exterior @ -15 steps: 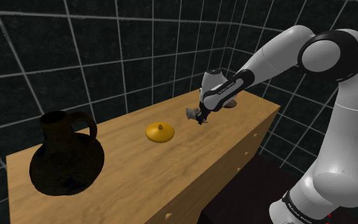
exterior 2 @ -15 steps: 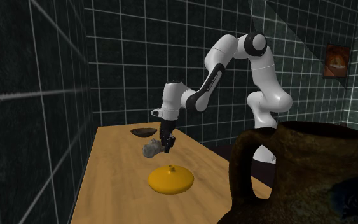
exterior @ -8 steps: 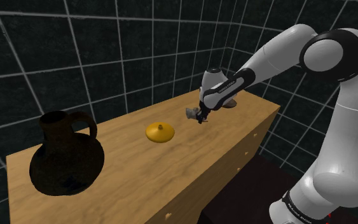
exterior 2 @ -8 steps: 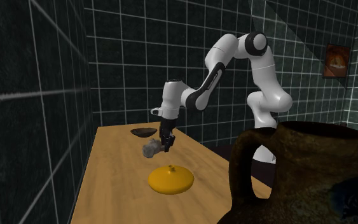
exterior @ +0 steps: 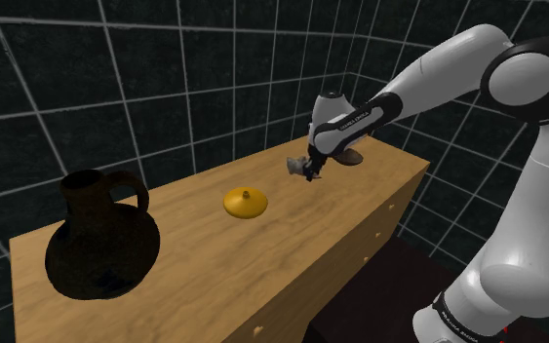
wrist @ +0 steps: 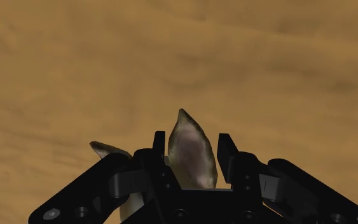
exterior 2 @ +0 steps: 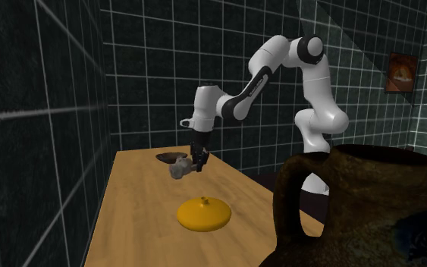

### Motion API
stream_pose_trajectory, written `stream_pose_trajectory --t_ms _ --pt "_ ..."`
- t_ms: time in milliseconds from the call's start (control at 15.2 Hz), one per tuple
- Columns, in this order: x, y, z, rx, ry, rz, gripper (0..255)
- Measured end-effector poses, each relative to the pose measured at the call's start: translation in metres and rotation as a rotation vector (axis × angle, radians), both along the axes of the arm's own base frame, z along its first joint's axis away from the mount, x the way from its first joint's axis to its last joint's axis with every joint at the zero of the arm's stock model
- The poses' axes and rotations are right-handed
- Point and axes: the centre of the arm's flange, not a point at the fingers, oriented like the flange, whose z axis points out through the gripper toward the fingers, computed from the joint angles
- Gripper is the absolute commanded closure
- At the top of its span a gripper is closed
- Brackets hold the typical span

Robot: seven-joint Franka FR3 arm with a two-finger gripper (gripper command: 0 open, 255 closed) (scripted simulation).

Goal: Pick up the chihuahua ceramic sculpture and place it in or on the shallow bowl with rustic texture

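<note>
I have the wooden top [exterior: 262, 253] below me and the arm [exterior: 428, 78] stretched out over its far end; the dark jug [exterior: 101, 239] stands well apart at the near end, and the yellow lid [exterior: 246, 203] lies between, neither in my path. The bowl [exterior 2: 170, 157], dark and shallow, sits at the far end of the top, near the gripper and on its far side in the second exterior view. The dog [exterior 2: 179, 171] hangs clear of the wood, clasped in the gripper [exterior 2: 199, 161]; in the wrist view the fingers [wrist: 160, 146] press on either side of its pale body, a pointed part poking up between them. I judge this to be the carry, with little way left to go. To do it well I would keep the height until the dog is over the bowl's middle, not its rim; go slowly, since a rounded piece may twist in the grip; then lower until it touches before opening, so nothing drops or tips the bowl.
</note>
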Motion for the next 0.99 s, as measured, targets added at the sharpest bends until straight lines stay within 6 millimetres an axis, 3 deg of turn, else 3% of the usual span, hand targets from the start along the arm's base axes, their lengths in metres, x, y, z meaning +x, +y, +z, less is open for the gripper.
stream_pose_trajectory --t_ms 990 --pt "0.002 -0.006 0.074 0.0 0.0 0.0 255"
